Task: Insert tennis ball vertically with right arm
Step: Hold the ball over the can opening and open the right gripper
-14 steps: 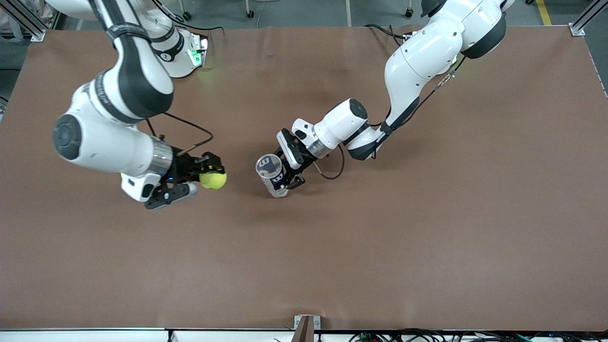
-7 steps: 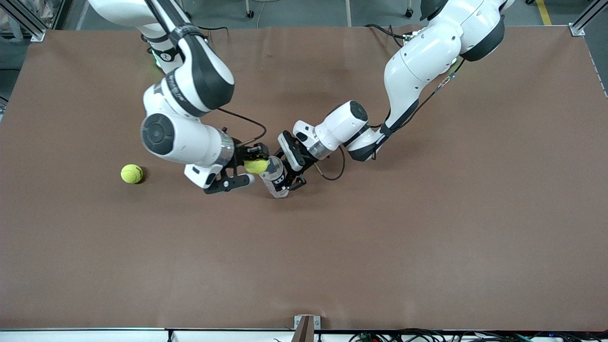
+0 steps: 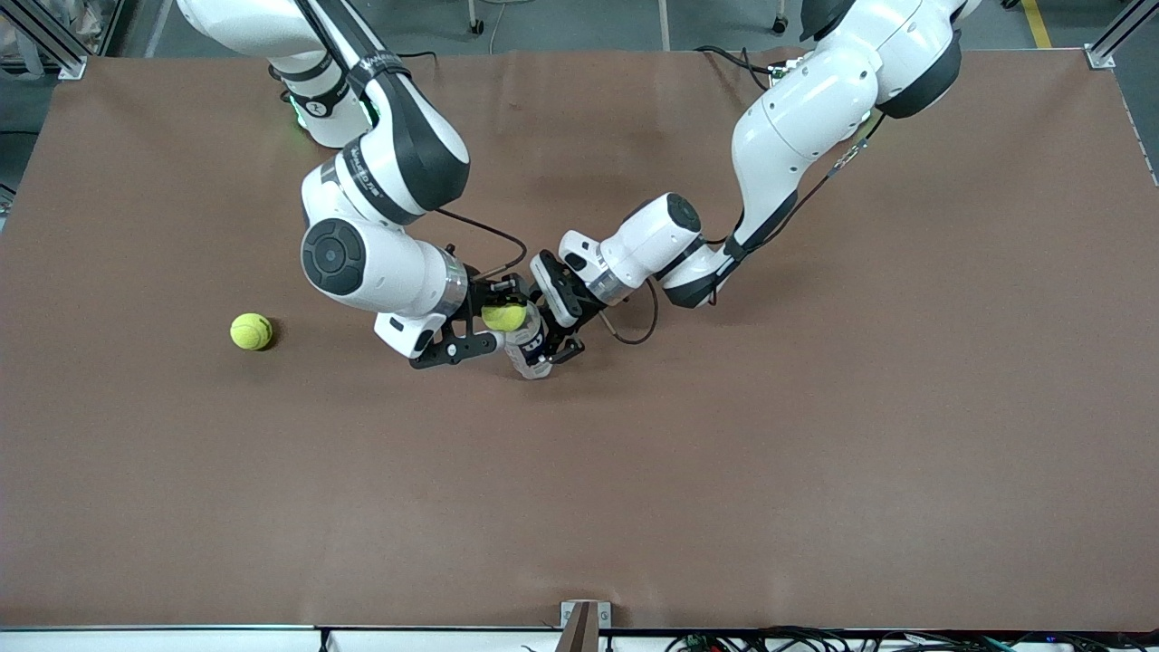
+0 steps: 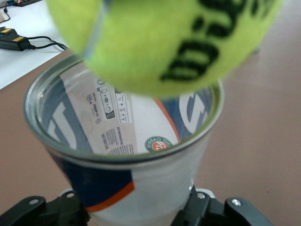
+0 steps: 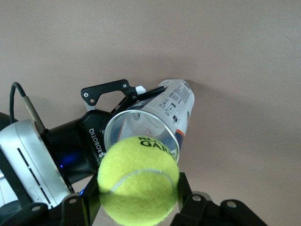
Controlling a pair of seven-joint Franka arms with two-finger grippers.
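Right gripper (image 3: 496,319) clamped on tennis ball (image 3: 504,316) over tube (image 3: 528,346) mouth, left gripper (image 3: 554,333) clamping tube, spare ball (image 3: 251,331) at nine o'clock.

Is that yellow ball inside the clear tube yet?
Not yet. The yellow tennis ball sits at the clear plastic tube's open mouth, gripped by the right gripper.

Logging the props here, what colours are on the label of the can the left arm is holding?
The can label is white and dark blue with orange trim, clearest in the left wrist view.
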